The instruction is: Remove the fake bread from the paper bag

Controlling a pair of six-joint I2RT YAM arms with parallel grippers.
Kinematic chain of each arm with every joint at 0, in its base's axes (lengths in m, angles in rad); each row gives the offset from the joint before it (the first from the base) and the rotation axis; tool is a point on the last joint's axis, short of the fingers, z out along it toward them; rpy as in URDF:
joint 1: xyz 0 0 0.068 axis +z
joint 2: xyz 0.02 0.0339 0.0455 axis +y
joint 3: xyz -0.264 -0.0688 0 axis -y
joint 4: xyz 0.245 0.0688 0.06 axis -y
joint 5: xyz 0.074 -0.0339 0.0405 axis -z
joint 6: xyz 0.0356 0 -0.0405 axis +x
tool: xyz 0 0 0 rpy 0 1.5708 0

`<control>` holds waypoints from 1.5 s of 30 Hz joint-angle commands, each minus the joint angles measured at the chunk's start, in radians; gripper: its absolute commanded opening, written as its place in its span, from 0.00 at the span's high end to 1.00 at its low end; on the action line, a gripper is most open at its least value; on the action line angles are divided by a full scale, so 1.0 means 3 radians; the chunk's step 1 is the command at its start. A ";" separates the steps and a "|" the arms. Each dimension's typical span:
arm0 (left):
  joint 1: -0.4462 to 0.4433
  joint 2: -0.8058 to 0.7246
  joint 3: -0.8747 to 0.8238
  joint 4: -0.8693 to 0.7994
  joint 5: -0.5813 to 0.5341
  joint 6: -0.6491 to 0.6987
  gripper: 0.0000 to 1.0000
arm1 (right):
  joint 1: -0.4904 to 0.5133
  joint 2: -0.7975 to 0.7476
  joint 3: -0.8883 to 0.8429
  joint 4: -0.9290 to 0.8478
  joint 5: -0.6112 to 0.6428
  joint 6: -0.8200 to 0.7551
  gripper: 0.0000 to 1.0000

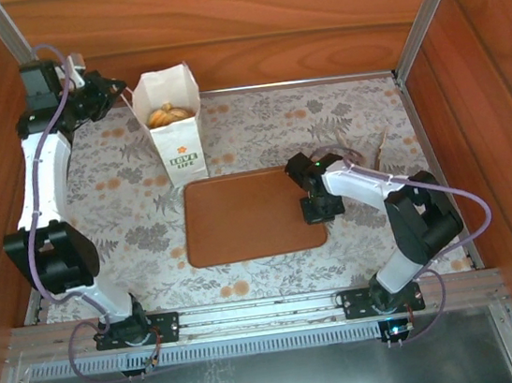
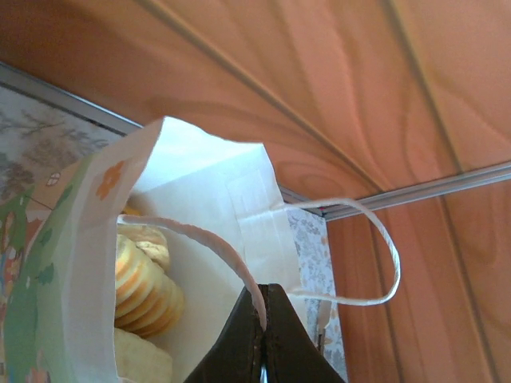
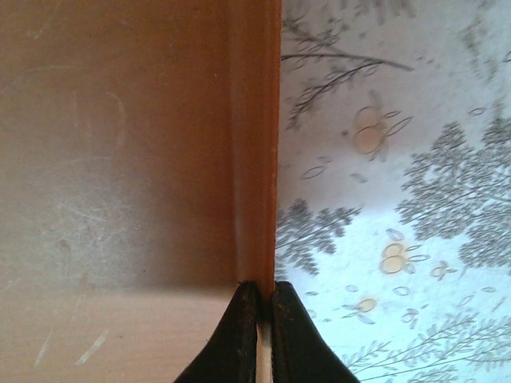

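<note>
The white paper bag [image 1: 177, 131] stands upright at the back left of the table, its mouth open. Golden fake bread [image 1: 170, 115] lies inside it; in the left wrist view a ridged loaf [image 2: 144, 279] rests against the bag's inner wall [image 2: 204, 319]. My left gripper [image 2: 263, 315] [image 1: 122, 91] is shut on one white cord handle [image 2: 200, 235] at the bag's rim. The other handle [image 2: 383, 247] hangs free. My right gripper [image 3: 262, 299] [image 1: 320, 213] is shut on the raised right edge of the flat brown board [image 3: 120, 159].
The brown board [image 1: 250, 216] lies flat in the middle of the flowered tablecloth [image 1: 126, 209]. Wooden walls [image 1: 308, 15] close the table at the back and both sides. A metal rail [image 2: 431, 191] runs along the back wall behind the bag.
</note>
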 commanded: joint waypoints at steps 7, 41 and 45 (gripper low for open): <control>0.0442 -0.0520 -0.0522 0.0041 0.0099 0.0115 1.00 | -0.0500 0.0242 0.0210 -0.0072 0.0139 -0.0529 0.93; 0.0909 -0.0688 -0.0542 -0.0221 0.0494 0.0282 1.00 | -0.1080 0.1167 0.1115 0.0302 -0.0038 -0.1070 0.92; 0.0912 -0.0714 -0.0589 -0.0221 0.0527 0.0284 1.00 | -0.1107 0.1259 0.1184 0.0312 0.0010 -0.1063 0.92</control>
